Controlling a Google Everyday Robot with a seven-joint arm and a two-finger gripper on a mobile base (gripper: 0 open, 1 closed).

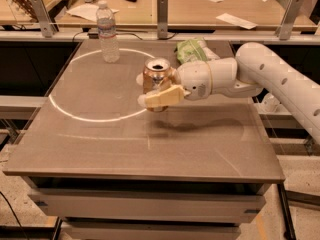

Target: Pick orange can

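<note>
- The end effector (143, 89) hangs just past the middle of the bench (100, 149), clamped on the orange can (156, 76) with a finger on either side.
- The can is upright with its open top showing, and its base is off the surface above a shadow (170, 128).
- The arm (280, 74) reaches in from 3 o'clock.
- A water bottle (107, 31) stands at 11 o'clock.
- A green bag (192, 50) lies at 1 o'clock.

Orange can (158, 76): copper-orange body, silver rim, clasped above the counter's middle by the gripper (142, 90), which has cream-tan fingers (164, 96) on a white arm (280, 79). Counter (125, 149): grey-brown top with a thin white circle line (65, 110) towards its far left corner. At the far edge: water bottle (108, 34), clear with a pale label; bag (192, 51), green.
</note>
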